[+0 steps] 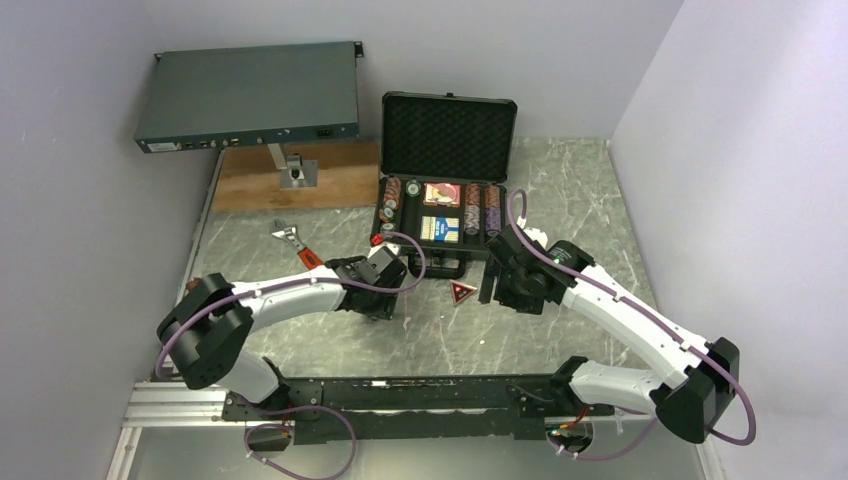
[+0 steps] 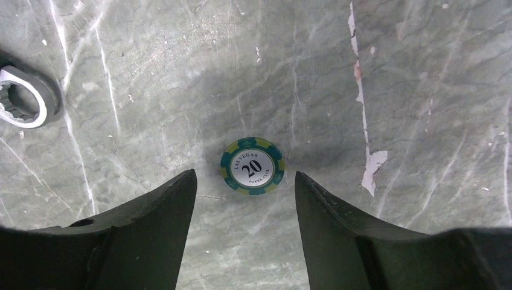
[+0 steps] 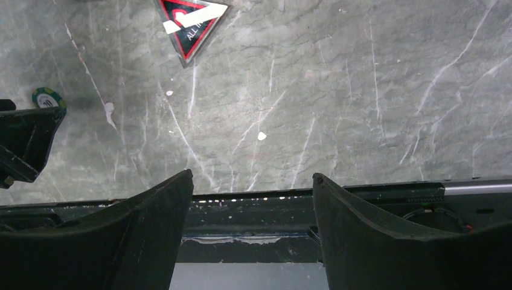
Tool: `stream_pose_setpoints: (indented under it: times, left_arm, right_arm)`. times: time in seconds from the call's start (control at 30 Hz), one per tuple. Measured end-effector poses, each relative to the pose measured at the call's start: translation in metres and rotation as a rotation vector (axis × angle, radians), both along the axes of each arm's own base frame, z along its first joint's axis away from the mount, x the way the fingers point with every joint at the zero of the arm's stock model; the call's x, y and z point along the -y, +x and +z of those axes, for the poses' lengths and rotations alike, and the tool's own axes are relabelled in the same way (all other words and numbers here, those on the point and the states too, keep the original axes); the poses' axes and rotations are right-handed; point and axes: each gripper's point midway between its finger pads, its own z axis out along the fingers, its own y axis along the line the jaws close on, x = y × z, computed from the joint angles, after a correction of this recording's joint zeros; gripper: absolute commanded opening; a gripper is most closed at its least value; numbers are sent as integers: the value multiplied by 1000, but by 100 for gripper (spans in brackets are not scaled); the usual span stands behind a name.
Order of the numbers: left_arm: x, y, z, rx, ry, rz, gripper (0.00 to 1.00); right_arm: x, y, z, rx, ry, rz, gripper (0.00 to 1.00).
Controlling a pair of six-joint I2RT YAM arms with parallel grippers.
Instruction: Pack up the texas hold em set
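One loose green poker chip (image 2: 252, 165) lies flat and face up on the marble worktop (image 2: 422, 90). It sits just ahead of the left gripper (image 2: 244, 176), whose fingers are spread to either side of it and hold nothing. The right gripper (image 3: 252, 178) hangs spread and empty too, with the red triangular token (image 3: 192, 24) lying well ahead of it. Behind both arms the black case (image 1: 448, 135) stands open, with rows of chips (image 1: 481, 208) and the card box (image 1: 440, 228) in its tray. To my eye the job in hand is lifting that chip. It is thin and sits on hard stone, so the fingers should come forward a touch and go down until the tips nearly brush the worktop. Centred, they can close squarely on its rim; an off-centre pinch would likely skid it away.
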Motion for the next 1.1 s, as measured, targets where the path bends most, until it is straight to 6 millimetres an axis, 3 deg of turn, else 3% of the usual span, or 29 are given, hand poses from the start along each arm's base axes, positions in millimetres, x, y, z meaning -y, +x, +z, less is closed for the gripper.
stream_pose_setpoints:
  times: [0.23, 0.6, 1.1]
  left_arm:
    - [-2, -2, -15, -35, 39, 0, 60]
    - [6, 2, -16, -24, 14, -19, 38]
    - [0, -2, -8, -41, 44, -19, 35]
  right_arm:
    - [0, 0, 0, 0, 0, 0, 75]
    - [1, -1, -1, -2, -2, 0, 75]
    - [3, -3, -3, -2, -2, 0, 75]
